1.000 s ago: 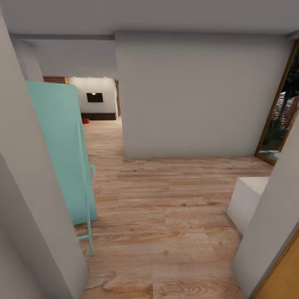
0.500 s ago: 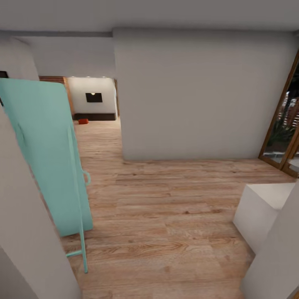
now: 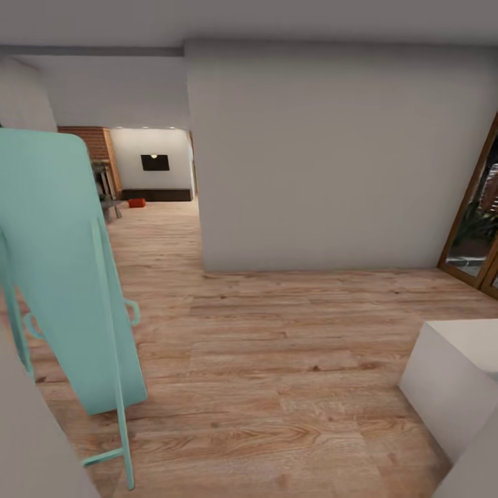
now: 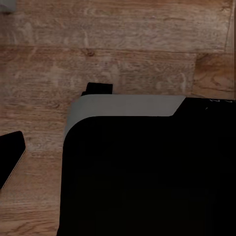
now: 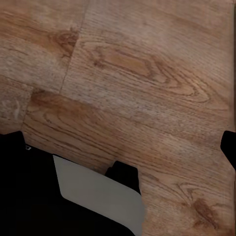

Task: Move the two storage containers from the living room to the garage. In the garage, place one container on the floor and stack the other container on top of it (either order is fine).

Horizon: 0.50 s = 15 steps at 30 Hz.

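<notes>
Storage container (image 3: 137, 203): one small orange-red object on the far wood floor, left of centre, seen through the opening into the living room; too small to confirm its form, and a second one cannot be picked out.
Left foreground: a mint-green panel on a thin frame (image 3: 66, 270) leans near the left edge, its foot on the planks.
Far left: a red brick fireplace (image 3: 90, 142) with a dark-framed piece of furniture just in front of it.
Far centre: a black wall TV (image 3: 155, 162) above a dark low unit, beyond the container.
Centre: a plain grey-white partition wall (image 3: 332, 159) stands on the right of the passage.
Floor: light wood planks (image 3: 277, 346) running from side to side.
Right: wood-framed glass doors (image 3: 477, 221); a white block (image 3: 449, 380) sits near, lower right.
Grippers: both wrist cameras look down on planks past dark robot bodywork; how the fingers stand cannot be told.
Step in hand: judged to be the drive toward the living room for the first pick-up.
Doing it well: steer between the green panel and the partition corner, keep arms tucked, hold the orange object centred.
</notes>
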### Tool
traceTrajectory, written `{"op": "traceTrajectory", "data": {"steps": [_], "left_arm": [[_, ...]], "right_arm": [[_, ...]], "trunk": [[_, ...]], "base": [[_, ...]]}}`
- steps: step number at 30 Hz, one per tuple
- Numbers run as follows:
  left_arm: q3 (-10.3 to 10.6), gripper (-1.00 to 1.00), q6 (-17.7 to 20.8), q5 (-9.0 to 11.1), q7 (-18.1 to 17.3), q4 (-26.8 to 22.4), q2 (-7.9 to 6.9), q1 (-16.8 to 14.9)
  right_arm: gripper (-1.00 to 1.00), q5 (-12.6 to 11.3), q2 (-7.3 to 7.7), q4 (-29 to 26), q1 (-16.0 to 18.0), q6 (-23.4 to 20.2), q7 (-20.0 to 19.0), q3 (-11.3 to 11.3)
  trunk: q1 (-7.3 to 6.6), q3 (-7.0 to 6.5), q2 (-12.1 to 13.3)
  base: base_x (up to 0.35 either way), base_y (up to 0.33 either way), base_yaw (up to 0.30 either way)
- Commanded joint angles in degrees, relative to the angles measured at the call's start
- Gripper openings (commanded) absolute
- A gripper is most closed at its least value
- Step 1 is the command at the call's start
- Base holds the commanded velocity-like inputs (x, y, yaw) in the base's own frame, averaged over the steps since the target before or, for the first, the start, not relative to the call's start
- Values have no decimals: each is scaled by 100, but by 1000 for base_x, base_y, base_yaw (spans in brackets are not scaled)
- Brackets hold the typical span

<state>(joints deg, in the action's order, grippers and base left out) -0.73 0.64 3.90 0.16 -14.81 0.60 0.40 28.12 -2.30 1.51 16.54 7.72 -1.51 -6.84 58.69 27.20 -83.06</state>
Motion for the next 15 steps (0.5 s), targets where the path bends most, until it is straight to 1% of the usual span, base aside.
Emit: {"op": "traceTrajectory", "data": {"steps": [1, 15], "left_arm": [[-6, 100, 7, 41, 2, -13, 2, 4], [-6, 100, 7, 41, 2, -13, 2, 4]], "right_arm": [[100, 35, 1, 16, 8, 27, -7, -47], [100, 35, 1, 16, 8, 27, -7, -52]], "trunk": [[4, 5, -2], [4, 5, -2]], "base": [[337, 0, 0], [337, 0, 0]]}}
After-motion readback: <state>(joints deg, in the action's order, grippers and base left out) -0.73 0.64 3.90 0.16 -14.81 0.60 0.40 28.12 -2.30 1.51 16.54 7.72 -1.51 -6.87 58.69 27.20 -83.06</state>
